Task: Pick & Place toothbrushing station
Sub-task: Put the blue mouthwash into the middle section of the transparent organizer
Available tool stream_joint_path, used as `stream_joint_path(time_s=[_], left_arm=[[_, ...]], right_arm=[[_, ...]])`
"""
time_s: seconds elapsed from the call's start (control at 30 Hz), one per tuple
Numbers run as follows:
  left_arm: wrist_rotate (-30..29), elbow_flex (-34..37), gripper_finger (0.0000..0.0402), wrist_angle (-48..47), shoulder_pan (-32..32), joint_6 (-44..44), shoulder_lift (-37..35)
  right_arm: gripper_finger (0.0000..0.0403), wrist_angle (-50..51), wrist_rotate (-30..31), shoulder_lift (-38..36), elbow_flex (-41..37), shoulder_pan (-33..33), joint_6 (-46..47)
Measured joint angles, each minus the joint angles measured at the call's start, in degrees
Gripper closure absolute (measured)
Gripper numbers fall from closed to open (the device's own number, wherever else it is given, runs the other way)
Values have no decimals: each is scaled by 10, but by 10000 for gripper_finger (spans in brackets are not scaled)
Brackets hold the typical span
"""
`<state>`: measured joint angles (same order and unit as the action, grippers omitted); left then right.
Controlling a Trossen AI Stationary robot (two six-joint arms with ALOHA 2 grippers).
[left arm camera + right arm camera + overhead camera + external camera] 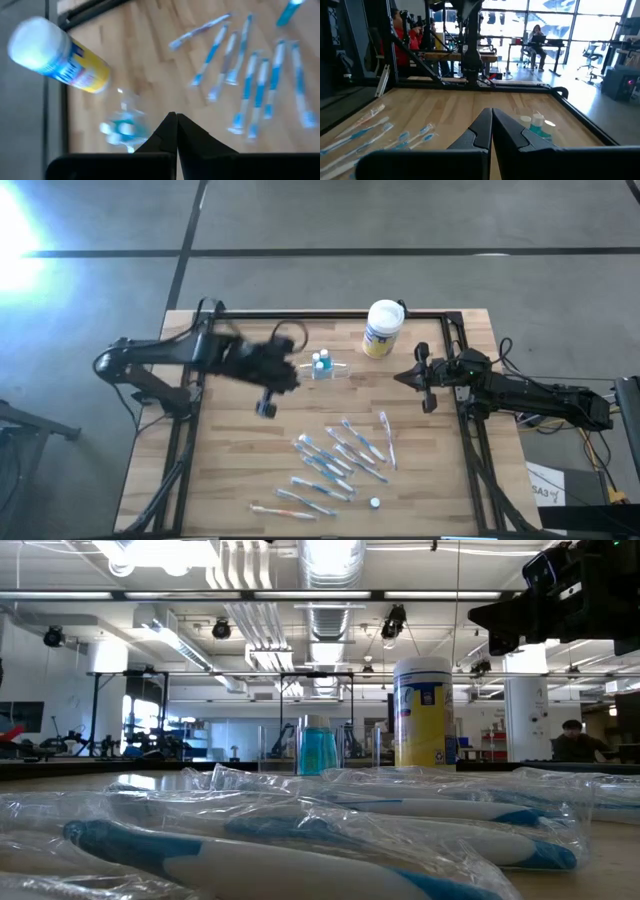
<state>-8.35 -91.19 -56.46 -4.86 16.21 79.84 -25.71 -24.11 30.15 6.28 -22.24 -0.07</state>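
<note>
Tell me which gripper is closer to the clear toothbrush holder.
Left. The left gripper hangs just beside the clear holder, empty; the right gripper waits farther off on its other side.

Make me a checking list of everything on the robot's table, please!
Surface: wooden table with a black frame round it.
Job's things: clear toothbrush station holding small blue bottles, standing near the back beside the white canister.
Clutter: many wrapped toothbrushes scattered at the front; a small blue bottle with a white cap near them.
Hands: left hand shut, empty, above the table next to the station; right hand shut, empty, at the right side.
Cables: black cables along both arms.
Surroundings: grey floor; people at desks in the room beyond.
</note>
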Motion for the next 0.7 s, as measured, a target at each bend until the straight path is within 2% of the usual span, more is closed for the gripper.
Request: stream_joint_path(time_s=[0.1, 0.3, 0.53, 0.7], left_arm=[[-27, 82, 398, 77, -52, -99, -49], [-93, 283, 399, 339, -115, -242, -181], [-121, 524, 400, 586, -118, -278, -303], [-204, 646, 400, 703, -117, -288, -353]], right_arm=[[394, 1, 0, 0, 0, 0, 10], [394, -2, 0, 0, 0, 0, 12], [394, -2, 0, 0, 0, 0, 0], [394, -2, 0, 0, 0, 0, -10]])
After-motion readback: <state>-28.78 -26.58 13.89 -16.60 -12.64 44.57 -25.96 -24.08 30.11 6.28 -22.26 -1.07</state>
